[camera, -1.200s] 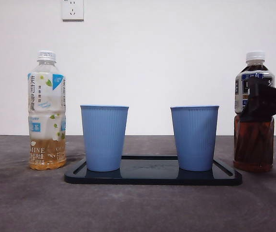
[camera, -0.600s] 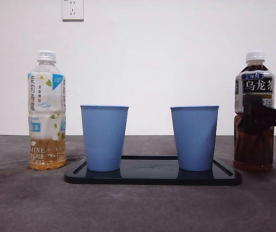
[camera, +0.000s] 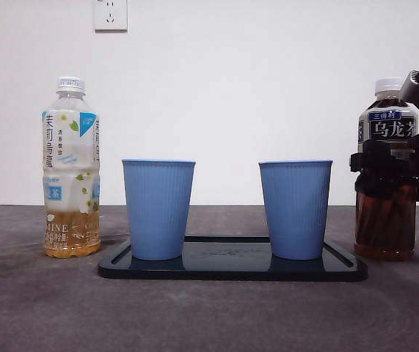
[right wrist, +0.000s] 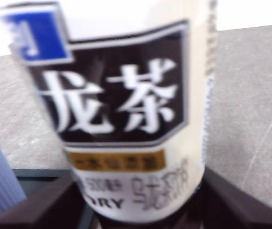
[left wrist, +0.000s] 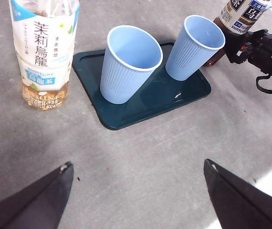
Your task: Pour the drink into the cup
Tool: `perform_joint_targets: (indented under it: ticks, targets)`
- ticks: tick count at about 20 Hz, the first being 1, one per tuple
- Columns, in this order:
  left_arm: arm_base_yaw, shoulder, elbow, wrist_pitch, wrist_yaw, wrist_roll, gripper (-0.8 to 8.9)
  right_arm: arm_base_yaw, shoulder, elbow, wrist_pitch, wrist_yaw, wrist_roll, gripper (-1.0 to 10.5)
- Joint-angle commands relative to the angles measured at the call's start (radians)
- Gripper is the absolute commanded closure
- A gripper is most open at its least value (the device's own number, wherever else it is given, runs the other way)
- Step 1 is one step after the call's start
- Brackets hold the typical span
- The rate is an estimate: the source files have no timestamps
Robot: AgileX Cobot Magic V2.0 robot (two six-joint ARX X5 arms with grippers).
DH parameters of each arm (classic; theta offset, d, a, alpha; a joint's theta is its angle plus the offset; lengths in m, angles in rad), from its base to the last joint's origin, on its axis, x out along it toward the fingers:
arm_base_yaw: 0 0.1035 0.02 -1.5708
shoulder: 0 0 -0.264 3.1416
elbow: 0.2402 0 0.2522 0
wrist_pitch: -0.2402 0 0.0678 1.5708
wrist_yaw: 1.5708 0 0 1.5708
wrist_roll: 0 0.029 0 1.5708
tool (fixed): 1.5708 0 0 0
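Observation:
A dark oolong tea bottle (camera: 385,213) with a white cap stands upright on the table to the right of the tray. My right gripper (camera: 387,165) is at its middle, jaws open on either side of it; in the right wrist view the bottle (right wrist: 126,109) fills the frame between the jaws of that gripper (right wrist: 138,179). Two blue cups (camera: 158,209) (camera: 295,209) stand upright on a dark tray (camera: 231,268). My left gripper (left wrist: 136,164) is open and empty, high above the table in front of the tray (left wrist: 126,117).
A jasmine tea bottle (camera: 71,169), about a quarter full of pale tea, stands upright left of the tray. It also shows in the left wrist view (left wrist: 43,52). A white wall with sockets lies behind the grey table.
My right gripper has moved in from the right edge and now has its jaws around the dark bottle's middle. The bottles and cups have stayed in place.

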Motion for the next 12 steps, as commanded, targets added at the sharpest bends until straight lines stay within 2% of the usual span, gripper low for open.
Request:
perform_joint_targets:
  ticks: [1,8,12]
  targets:
    - [-0.003,0.005,0.022,0.006,0.002,0.020,3.71,0.003,0.017,0.010,0.010,0.003,-0.013,7.3]
    - [-0.003,0.005,0.022,0.007,0.001,0.024,3.71,0.003,-0.045,0.009,-0.013,-0.002,-0.028,7.9]
    - [-0.003,0.005,0.022,0.008,0.001,0.026,3.71,0.002,-0.199,0.010,-0.162,0.005,-0.059,7.9]
